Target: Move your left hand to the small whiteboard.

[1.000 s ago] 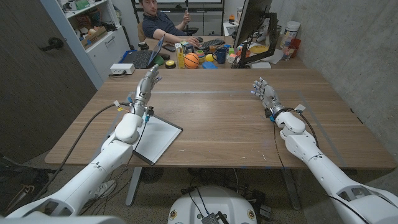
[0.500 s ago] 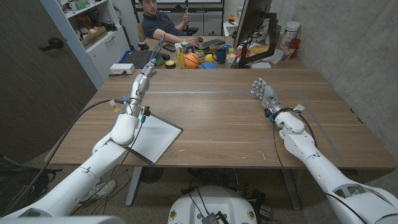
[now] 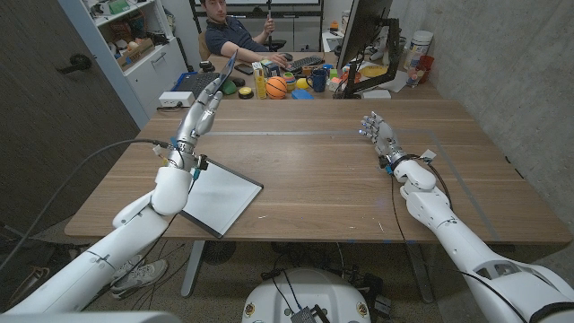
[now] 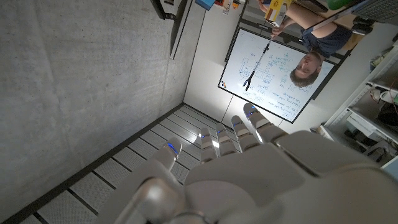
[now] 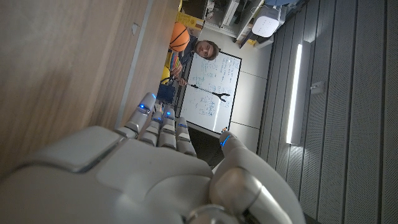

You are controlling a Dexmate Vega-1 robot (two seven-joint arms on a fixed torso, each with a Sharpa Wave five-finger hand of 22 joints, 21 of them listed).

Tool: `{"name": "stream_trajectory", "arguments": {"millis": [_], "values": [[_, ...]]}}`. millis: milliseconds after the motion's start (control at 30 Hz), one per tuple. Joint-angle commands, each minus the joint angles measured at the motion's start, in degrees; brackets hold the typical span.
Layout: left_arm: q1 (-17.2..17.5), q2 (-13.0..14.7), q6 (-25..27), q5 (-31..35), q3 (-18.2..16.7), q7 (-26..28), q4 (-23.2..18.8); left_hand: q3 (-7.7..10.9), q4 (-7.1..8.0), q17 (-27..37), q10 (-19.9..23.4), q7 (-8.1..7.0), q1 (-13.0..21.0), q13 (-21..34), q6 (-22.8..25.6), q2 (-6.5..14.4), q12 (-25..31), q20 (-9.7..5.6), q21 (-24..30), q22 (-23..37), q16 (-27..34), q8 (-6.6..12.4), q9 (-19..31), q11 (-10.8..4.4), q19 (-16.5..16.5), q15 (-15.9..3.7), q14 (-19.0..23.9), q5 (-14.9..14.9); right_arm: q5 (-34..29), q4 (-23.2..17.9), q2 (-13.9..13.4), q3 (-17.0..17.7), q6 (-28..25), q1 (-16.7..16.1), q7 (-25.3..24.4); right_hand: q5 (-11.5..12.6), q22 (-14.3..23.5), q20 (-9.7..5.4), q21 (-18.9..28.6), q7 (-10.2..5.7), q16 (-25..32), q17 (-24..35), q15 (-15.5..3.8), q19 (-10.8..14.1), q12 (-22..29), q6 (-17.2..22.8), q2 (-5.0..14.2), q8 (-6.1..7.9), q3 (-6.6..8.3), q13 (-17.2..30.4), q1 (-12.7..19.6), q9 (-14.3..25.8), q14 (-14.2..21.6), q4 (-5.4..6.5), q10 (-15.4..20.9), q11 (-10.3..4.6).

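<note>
The small whiteboard (image 3: 222,197) lies flat at the near left of the wooden worktop (image 3: 314,170), one corner close to the near edge. The left hand (image 3: 207,108) is raised above the worktop, farther back than the board and apart from it, its fingers stretched out and pointing toward the far side; it grasps nothing. The forearm crosses over the board's left edge in the head view. In the left wrist view the same hand (image 4: 249,162) shows its palm with fingers (image 4: 239,127) reaching out loosely.

The right hand (image 3: 377,128) stands over the right part of the worktop, fingers apart and empty (its palm shows in the right wrist view (image 5: 143,168)). A person (image 3: 235,31) sits at a cluttered desk beyond the far edge, near an orange ball (image 3: 276,86).
</note>
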Motion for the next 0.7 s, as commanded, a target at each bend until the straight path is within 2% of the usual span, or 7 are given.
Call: {"name": "stream_trajectory", "arguments": {"millis": [33,167,233,533,600,633,700], "values": [[6.3,5.6,19.3,17.1,-1.2,4.4,-11.3,0.87,-0.31,0.0,-0.5,0.07,0.9,0.1,0.0,5.1,0.1,-3.23,-0.3,0.2,-0.2,-0.21,0.2,-0.43,-0.3,-4.46,-0.1,0.6,-0.7,0.8,1.0,-0.1,-0.4,0.9,-0.1,0.2,0.2,0.16,-0.1,0.47,-0.1,0.2,0.10,0.4,0.2,0.3,-0.61,0.49,-0.14,0.1,-0.1,0.3,0.5,0.43,0.7,0.07],[6.9,7.0,24.6,20.2,-0.6,3.1,-13.4,1.21,-0.60,0.0,-0.2,0.28,1.2,0.1,0.3,5.1,0.2,-3.46,-0.4,0.2,-0.2,-0.09,0.2,-0.47,-0.3,-4.56,0.2,0.7,-0.9,0.3,1.1,0.0,-1.0,0.9,-0.4,0.2,0.2,0.16,-0.1,0.51,-0.1,0.2,0.10,0.6,0.2,0.4,-0.85,0.49,-0.38,0.1,-0.3,0.3,0.6,0.56,0.7,0.11],[7.0,7.2,27.0,21.9,0.0,3.4,-14.0,1.30,-0.65,0.0,-0.3,0.29,1.2,0.1,0.3,4.9,0.2,-3.49,-1.0,0.2,-0.3,-0.11,0.2,-0.36,-1.3,-4.44,0.2,0.7,-0.9,-0.5,1.1,0.1,-1.5,0.4,-1.1,0.2,0.2,0.14,-0.1,0.53,-0.1,0.2,0.06,0.7,0.2,0.5,-0.94,0.52,-0.50,0.1,-0.4,0.3,0.7,0.64,0.8,0.04],[7.4,9.9,38.9,30.4,3.1,0.0,-17.7,1.46,-0.72,-0.1,0.1,-0.39,1.3,0.1,0.8,4.6,0.3,-3.63,-1.2,0.2,-0.2,0.08,0.2,-0.81,-1.3,-5.20,0.6,0.8,-0.9,-2.5,1.0,0.6,-2.5,-0.7,-1.8,0.1,0.2,0.17,-0.3,0.66,-0.1,0.3,0.20,1.2,0.2,0.9,-1.36,0.56,-1.05,0.1,-1.0,0.3,1.0,1.00,1.2,0.22],[7.2,10.7,41.0,32.8,4.2,-0.8,-18.2,2.04,-1.12,-0.2,0.6,-0.82,1.9,0.1,1.7,4.9,0.5,-2.72,-1.2,0.2,-0.3,0.38,0.3,-1.17,-0.9,-5.72,0.9,0.9,-1.1,-2.8,0.9,0.6,-2.5,-0.8,-1.9,0.1,0.2,0.23,-0.3,0.69,-0.1,0.3,0.26,1.2,0.2,0.9,-1.43,0.55,-1.13,0.1,-1.1,0.3,1.1,1.05,1.3,0.21],[6.9,11.2,43.5,35.4,5.6,-2.4,-18.6,2.48,-1.36,-0.2,1.1,-1.11,2.3,0.1,2.0,4.9,0.6,-1.44,-1.2,0.2,-0.3,0.50,0.3,-1.67,-0.7,-5.91,1.2,1.0,-1.1,-3.1,0.8,0.6,-2.7,-0.9,-1.9,0.1,0.2,0.23,-0.4,0.69,-0.1,0.3,0.33,1.2,0.2,0.9,-1.46,0.55,-1.17,0.1,-1.2,0.3,1.1,1.07,1.3,0.24],[6.6,11.5,44.8,36.7,6.5,-3.3,-18.6,3.10,-1.51,-0.2,2.5,-1.69,2.7,0.1,3.1,5.0,0.9,-0.38,-0.9,0.4,-0.1,0.85,0.4,-2.59,0.4,-6.60,2.1,1.1,-0.8,-3.2,1.0,0.7,-2.9,-0.9,-1.8,0.0,0.2,0.21,-0.4,0.70,-0.1,0.3,0.27,1.3,0.2,0.9,-1.51,0.54,-1.25,0.1,-1.3,0.3,1.1,1.12,1.3,0.18]]}}
